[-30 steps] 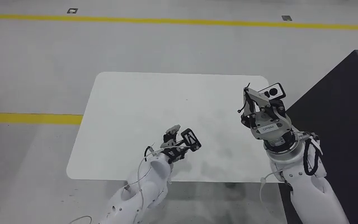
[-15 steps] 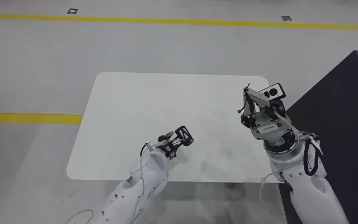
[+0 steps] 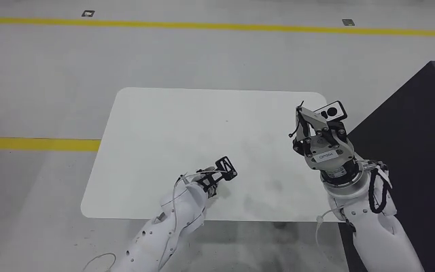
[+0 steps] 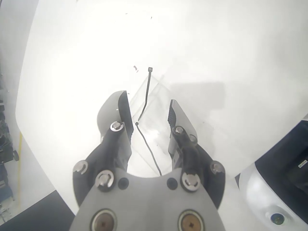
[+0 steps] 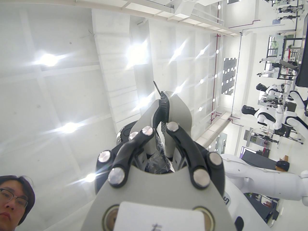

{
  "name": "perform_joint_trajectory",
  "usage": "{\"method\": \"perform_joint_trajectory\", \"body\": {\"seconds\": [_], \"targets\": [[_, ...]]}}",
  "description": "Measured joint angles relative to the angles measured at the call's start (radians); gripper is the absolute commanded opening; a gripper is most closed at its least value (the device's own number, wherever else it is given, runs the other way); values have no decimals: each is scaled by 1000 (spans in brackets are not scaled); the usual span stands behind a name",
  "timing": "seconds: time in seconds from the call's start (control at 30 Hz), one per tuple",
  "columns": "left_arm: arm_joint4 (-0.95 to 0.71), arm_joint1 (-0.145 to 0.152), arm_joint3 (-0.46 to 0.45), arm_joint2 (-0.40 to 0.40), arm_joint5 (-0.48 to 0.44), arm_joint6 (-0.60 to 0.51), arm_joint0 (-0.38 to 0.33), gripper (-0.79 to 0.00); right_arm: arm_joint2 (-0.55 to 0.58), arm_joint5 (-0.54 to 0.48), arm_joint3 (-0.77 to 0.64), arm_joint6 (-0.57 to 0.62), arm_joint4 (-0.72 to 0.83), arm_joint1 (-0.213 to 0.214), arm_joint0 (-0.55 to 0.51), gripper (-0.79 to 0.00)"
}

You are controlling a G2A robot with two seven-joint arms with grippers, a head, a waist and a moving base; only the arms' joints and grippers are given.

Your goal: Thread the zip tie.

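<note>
Bench point(image 3: 170, 122): white, matte, rounded corners.

Left gripper point(image 4: 147, 96): low over the near edge, a little left of its middle. Jaws about half open and closing, holding nothing. Fingers are smooth grey metal shells lined with black ribbed pads point(image 4: 125, 114).

Between and ahead of the spread fingers lies a piece of clear plastic point(image 4: 157, 121), glossy, with creased straight edges; bag or sheet, cannot tell. On it are two thin black strips with small square heads:
- farther zip tie point(image 4: 146, 92): nearly straight, with a slight kink towards its tail, head pointing away from the gripper.
- nearer zip tie point(image 4: 148, 145): gently curved, its tail running back under the gripper's palm. Its head lies just beside the tail of the farther one.

Neither fingertip touches either strip.

Right gripper point(image 5: 162, 97): raised by the bench's right edge, pointing up towards the ceiling. Ribbed pads pressed together, pinching a held zip tie point(image 5: 157, 87). A short, narrow black tip pokes out past the fingertips.
</note>
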Motion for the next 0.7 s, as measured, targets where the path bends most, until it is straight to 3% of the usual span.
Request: {"method": "perform_joint_trajectory", "body": {"seconds": [0.33,0.7], "targets": [[5,-23,80,29,29,0,-47,-539,0,0,0,0,0,0,0,-785],[-7,-32,88,11,40,5,-48,-585,0,0,0,0,0,0,0,-785]]}}
